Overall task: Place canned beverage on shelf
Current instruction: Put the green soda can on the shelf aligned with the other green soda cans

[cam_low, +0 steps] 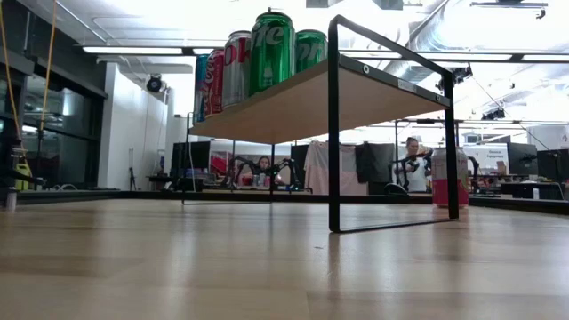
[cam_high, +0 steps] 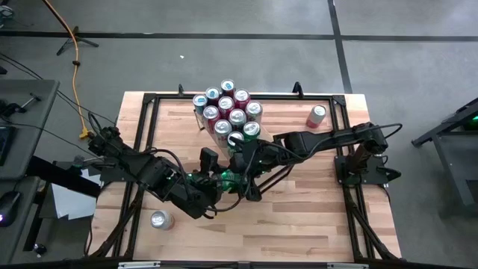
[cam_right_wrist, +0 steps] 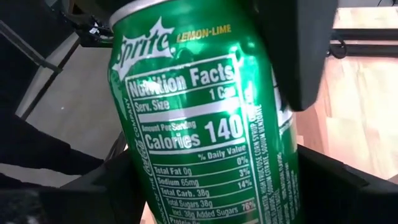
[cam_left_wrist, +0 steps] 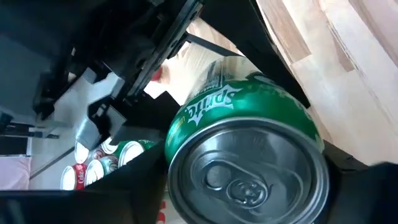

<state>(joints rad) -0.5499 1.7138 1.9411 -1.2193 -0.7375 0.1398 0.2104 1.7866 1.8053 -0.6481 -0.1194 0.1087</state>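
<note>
While between both end effectors, green Sprite can (cam_right_wrist: pixel 199 124) tilted, top (cam_left_wrist: pixel 249 171) toward left wrist.

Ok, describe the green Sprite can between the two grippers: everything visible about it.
The green Sprite can is a glossy metal can with a silver lid and unopened pull tab, white logo, "Lemon-Lime" wording and a nutrition panel. It sits mid-table between both arms, in front of the filled shelf. The left gripper and right gripper both flank it with dark fingers against its sides.

floor (cam_high: pixel 224 22): grey, dark seam lines, orange cable (cam_high: pixel 73 41) trailing
ceiling lights (cam_low: pixel 151 50): long bright strips
desks (cam_low: pixel 524 188): across the room, monitors, people seated
</note>
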